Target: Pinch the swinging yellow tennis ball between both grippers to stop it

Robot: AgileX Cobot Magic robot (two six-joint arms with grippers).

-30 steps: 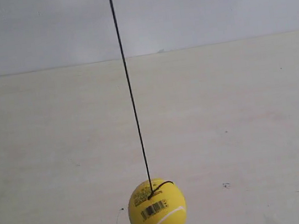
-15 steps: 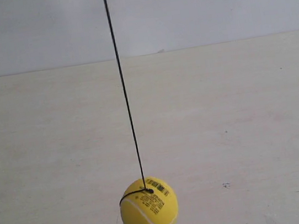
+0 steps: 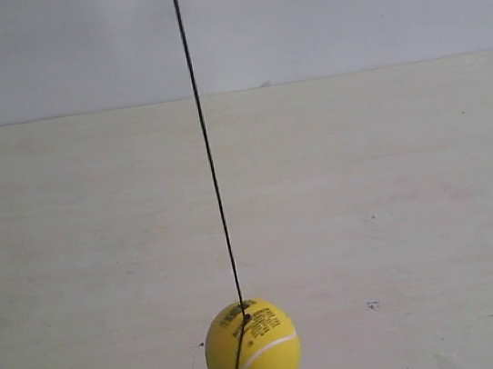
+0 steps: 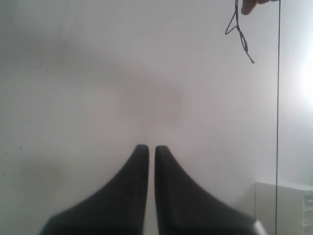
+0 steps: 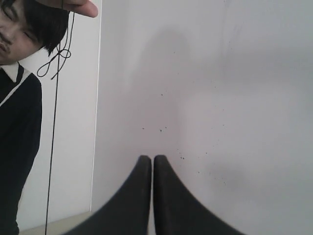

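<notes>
The yellow tennis ball [image 3: 252, 351] hangs low in the exterior view on a thin black string [image 3: 208, 153], its white seam and printed label facing the camera. No gripper shows in the exterior view. In the left wrist view my left gripper [image 4: 151, 148] is shut, its black wedge fingers nearly touching, with nothing between them; the string [image 4: 278, 98] runs down past it, well apart. My right gripper [image 5: 152, 158] is likewise shut and holds nothing, with the string [image 5: 53, 137] off to one side. The ball is out of view in both wrist views.
A person [image 5: 19, 98] in dark clothes holds the string's top end between the fingers of a hand [image 5: 80, 7]. The pale tabletop [image 3: 398, 218] lies beneath the ball, with a plain wall [image 3: 341, 6] behind. A white shelf unit [image 4: 286, 208] shows in the left wrist view.
The ball swung left between the earliest frame and half a second ago, then drifted slightly back right and turned on its string, so the seam and label now face differently.
</notes>
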